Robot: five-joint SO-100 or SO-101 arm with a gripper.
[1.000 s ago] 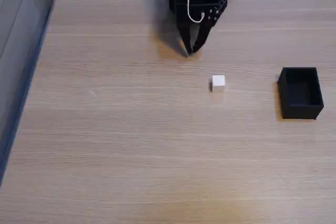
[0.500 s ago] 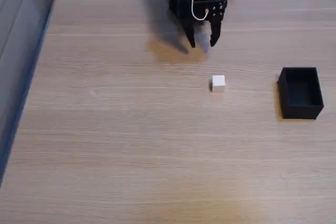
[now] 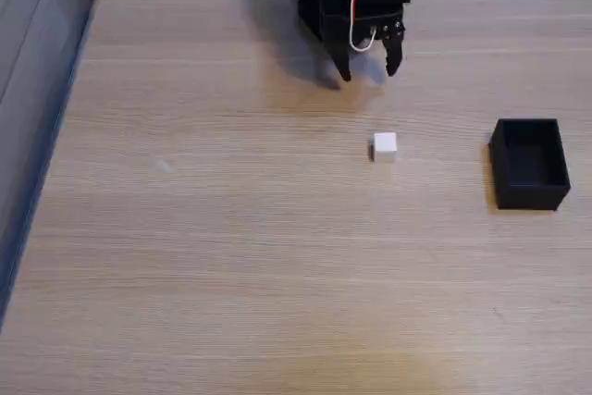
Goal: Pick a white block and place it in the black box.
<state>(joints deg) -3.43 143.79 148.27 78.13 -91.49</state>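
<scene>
Nearest us the wooden table [image 3: 231,275] lies bare. Further back, the white block [image 3: 385,146] sits untouched, with the black box [image 3: 529,163] well apart to its right in the fixed view, apparently empty, though its dark interior is hard to read. Beyond the block, our gripper [image 3: 368,74] has spread its 2 fingers over the last few seconds, so we judge it is preparing to grasp.

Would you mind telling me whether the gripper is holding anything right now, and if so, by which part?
Nothing is held. The black two-finger gripper is open and empty, apart from the tiny white cube lying on the wooden table.
</scene>
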